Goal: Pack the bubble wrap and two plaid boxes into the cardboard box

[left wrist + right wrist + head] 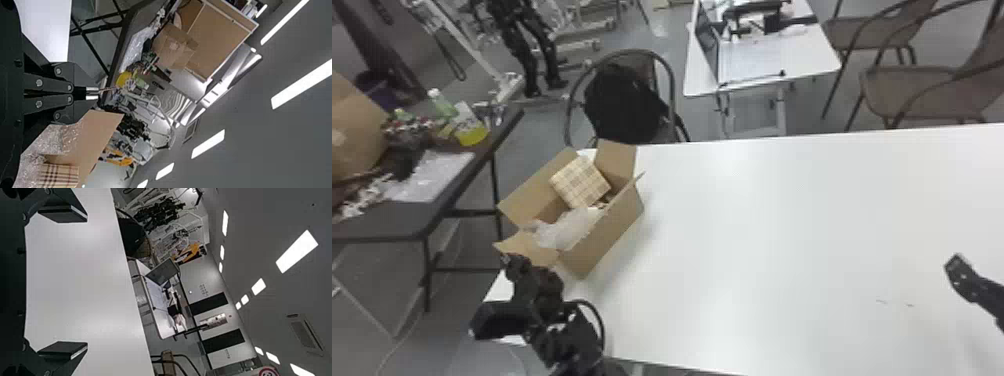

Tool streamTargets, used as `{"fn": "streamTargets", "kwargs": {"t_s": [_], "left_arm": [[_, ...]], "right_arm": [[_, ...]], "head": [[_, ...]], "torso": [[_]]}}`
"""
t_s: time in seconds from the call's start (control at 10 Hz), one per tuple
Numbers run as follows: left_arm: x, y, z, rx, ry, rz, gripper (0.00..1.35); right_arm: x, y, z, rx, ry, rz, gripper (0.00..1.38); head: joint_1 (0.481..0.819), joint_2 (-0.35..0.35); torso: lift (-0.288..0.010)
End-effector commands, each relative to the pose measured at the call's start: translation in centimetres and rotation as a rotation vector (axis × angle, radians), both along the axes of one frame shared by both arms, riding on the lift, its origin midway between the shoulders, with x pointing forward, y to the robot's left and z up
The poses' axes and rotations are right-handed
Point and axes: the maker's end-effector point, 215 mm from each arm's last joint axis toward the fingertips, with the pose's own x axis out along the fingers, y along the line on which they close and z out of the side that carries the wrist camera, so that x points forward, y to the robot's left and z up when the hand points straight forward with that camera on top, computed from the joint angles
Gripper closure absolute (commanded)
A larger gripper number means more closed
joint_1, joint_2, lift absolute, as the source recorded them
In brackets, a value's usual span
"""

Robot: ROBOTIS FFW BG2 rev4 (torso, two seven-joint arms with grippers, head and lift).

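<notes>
1. Your left gripper, fingers together, sits by the near end of the box.
2. Inside lie bubble wrap, likely cushioning, and a tilted plaid box, perhaps propped on contents beneath.
3. Your right gripper is spread wide.

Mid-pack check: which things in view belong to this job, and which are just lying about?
Job:
cardboard box, flaps open
bubble wrap inside it
plaid box inside it; I can't confirm a second

Lying about:
clear wrap on the dark side table
yellow bottle
black bag
laptop
</notes>
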Motion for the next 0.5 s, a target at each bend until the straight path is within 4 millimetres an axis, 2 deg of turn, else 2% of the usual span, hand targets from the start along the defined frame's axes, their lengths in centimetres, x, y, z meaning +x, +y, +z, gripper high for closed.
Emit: {"fn": "streamTargets", "kwargs": {"t_s": [0.0, 0.2, 0.3, 0.4], "left_arm": [[0.1, 1.4, 0.0, -0.012, -0.002, 0.063, 1.22], [-0.9, 2.1, -0.3, -0.055, -0.005, 0.160, 1.21], [-0.7, 2.0, 0.2, -0.050, -0.015, 0.159, 0.88], [-0.4, 1.4, 1.0, -0.012, -0.025, 0.132, 0.30]], "right_arm": [[0.2, 0.3, 0.0, 0.006, 0.001, 0.009, 0.15], [0.6, 0.8, 0.2, 0.008, -0.002, 0.021, 0.15], [0.6, 0.8, 0.1, 0.005, -0.003, 0.023, 0.15], [0.4, 0.7, -0.2, 0.004, 0.004, 0.023, 0.15]], "head": [[0.695, 0.350], [0.695, 0.350], [0.695, 0.350], [0.695, 0.350]], "torso": [[-0.108], [-0.108], [-0.108], [-0.108]]}}
